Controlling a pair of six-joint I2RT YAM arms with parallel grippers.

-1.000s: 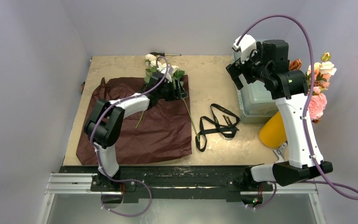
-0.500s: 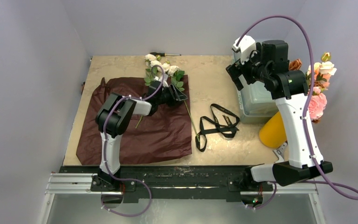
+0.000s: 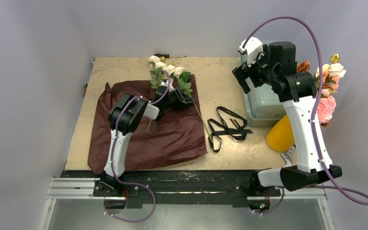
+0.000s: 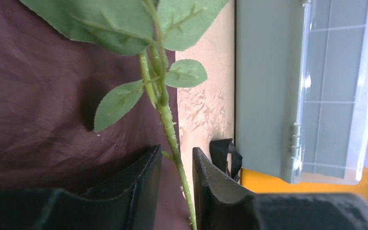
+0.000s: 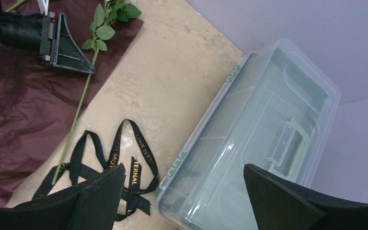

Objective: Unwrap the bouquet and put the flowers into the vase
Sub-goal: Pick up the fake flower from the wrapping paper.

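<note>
Cream and white flowers (image 3: 165, 66) lie at the far edge of the spread maroon paper (image 3: 163, 139), one long green stem (image 4: 165, 115) trailing towards the ribbon. My left gripper (image 3: 184, 98) lies low on the paper. In the left wrist view the left gripper (image 4: 176, 151) has its jaws narrowed round that stem, with a slim gap still showing on each side. The yellow-orange vase (image 3: 280, 134) sits at the right, partly behind my right arm, and pink and peach roses (image 3: 328, 91) show beyond it. High over the clear box, my right gripper (image 5: 184, 166) is wide open and holds nothing.
A black ribbon (image 3: 227, 127) lies loose on the table between the paper and the clear plastic box (image 3: 263, 103). A small screwdriver (image 3: 170, 55) rests near the back wall. The enclosure walls close in on the left, right and rear.
The left jaws have narrowed round the stem. The left arm has folded in and shifted right, and the paper, stem and ribbon slid a little to the right. The right arm has not moved.
</note>
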